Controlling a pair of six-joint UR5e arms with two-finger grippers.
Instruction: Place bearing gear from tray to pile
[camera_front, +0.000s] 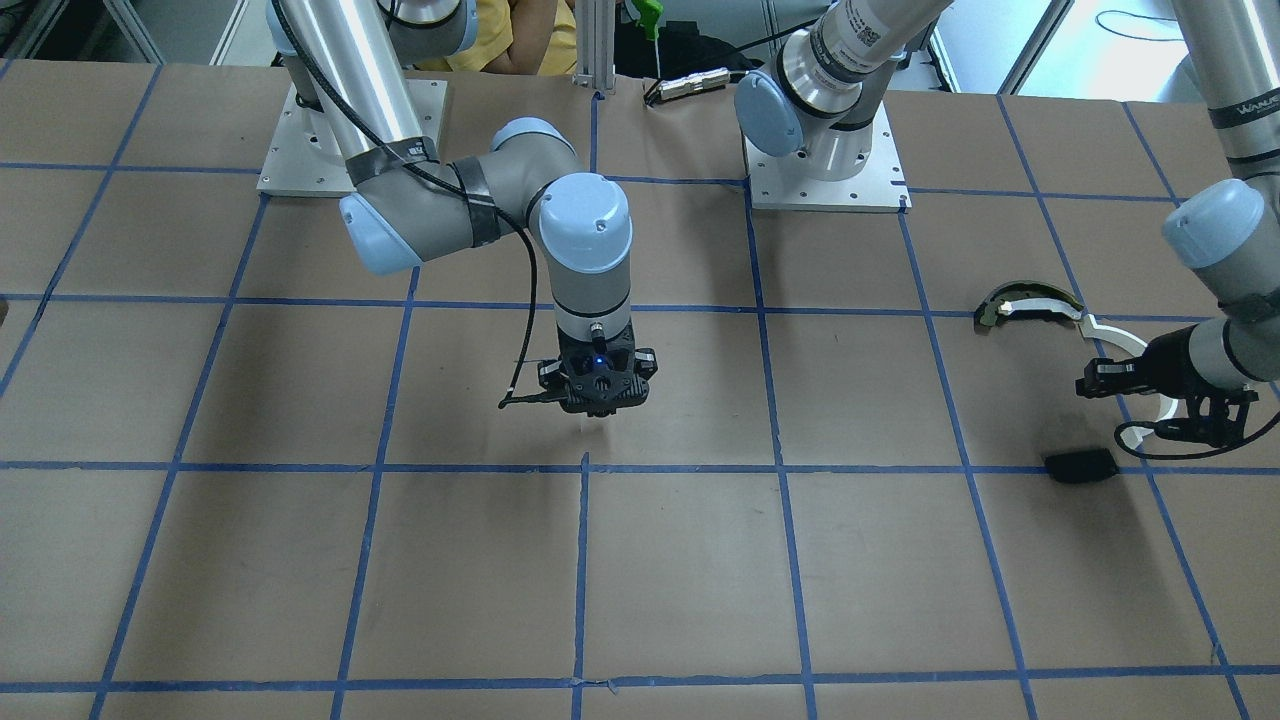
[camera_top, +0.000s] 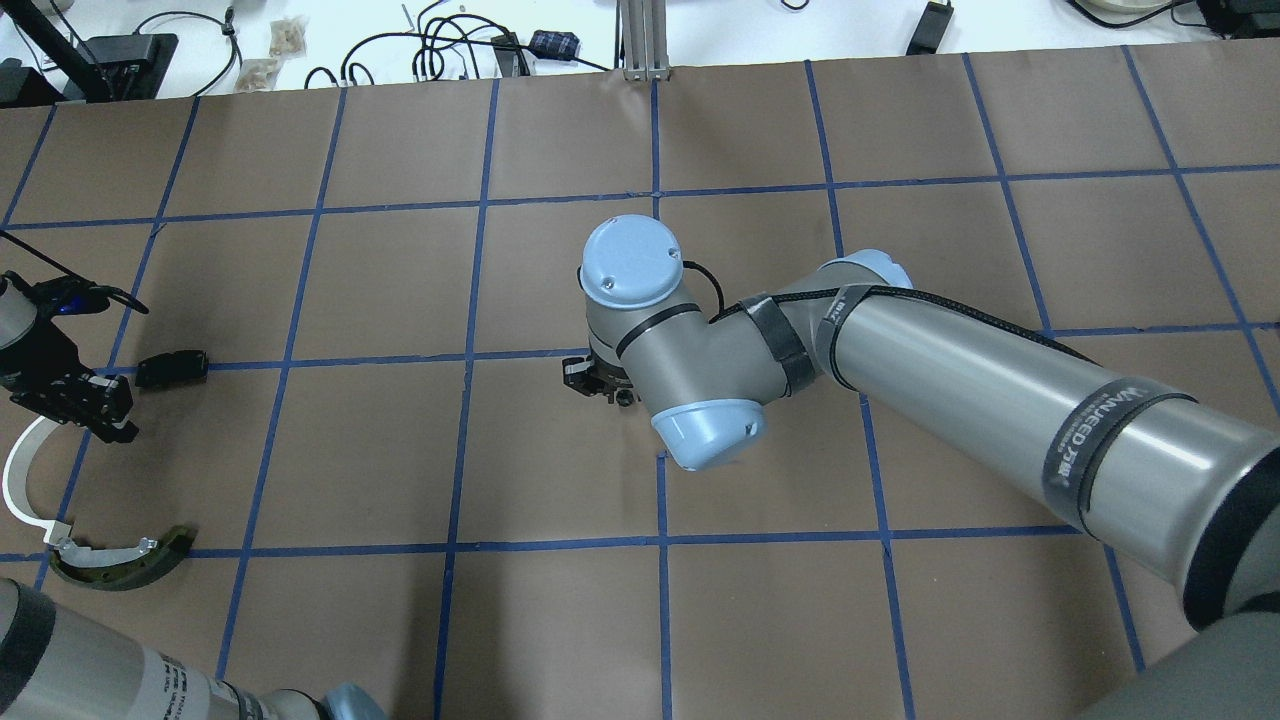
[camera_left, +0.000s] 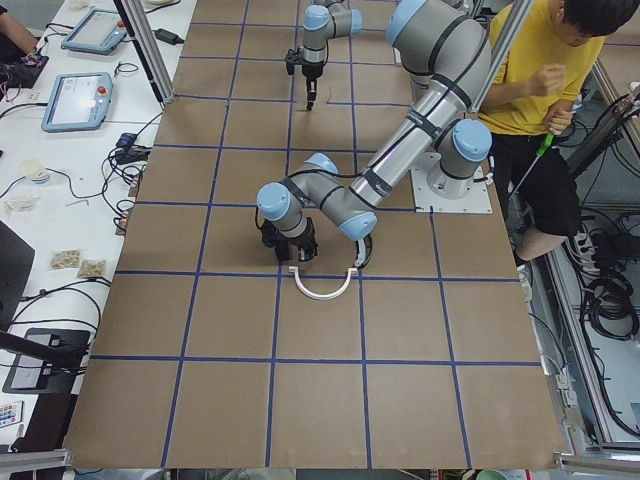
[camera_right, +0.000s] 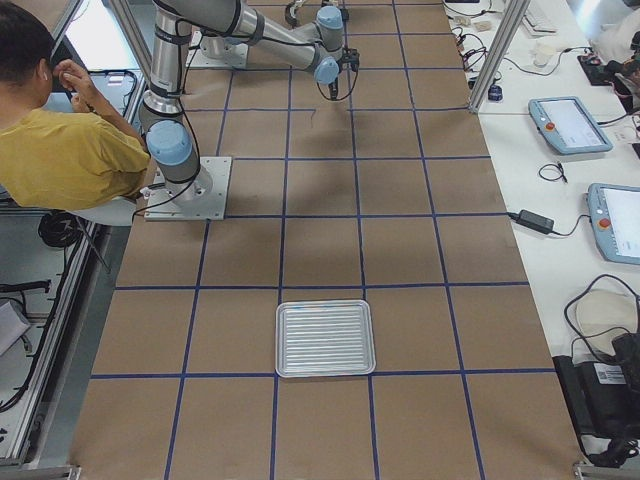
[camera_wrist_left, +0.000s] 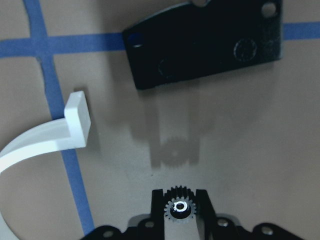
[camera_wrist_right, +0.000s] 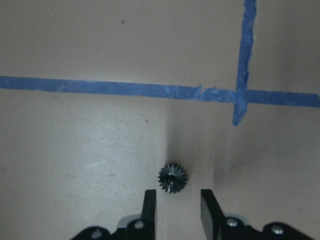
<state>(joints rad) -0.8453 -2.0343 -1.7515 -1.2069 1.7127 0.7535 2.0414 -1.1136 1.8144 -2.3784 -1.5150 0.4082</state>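
Note:
My left gripper is shut on a small dark bearing gear and holds it a little above the table, among the pile's parts. The pile is a long white curved strip, a flat black plate and a dark olive curved piece. In the overhead view the left gripper is between the plate and the strip. My right gripper is open at mid-table. A second small gear lies on the paper just ahead of its fingers. The ribbed metal tray looks empty.
Brown paper with a blue tape grid covers the table. A person in a yellow shirt sits by the robot bases. Pendants and cables lie on the side bench.

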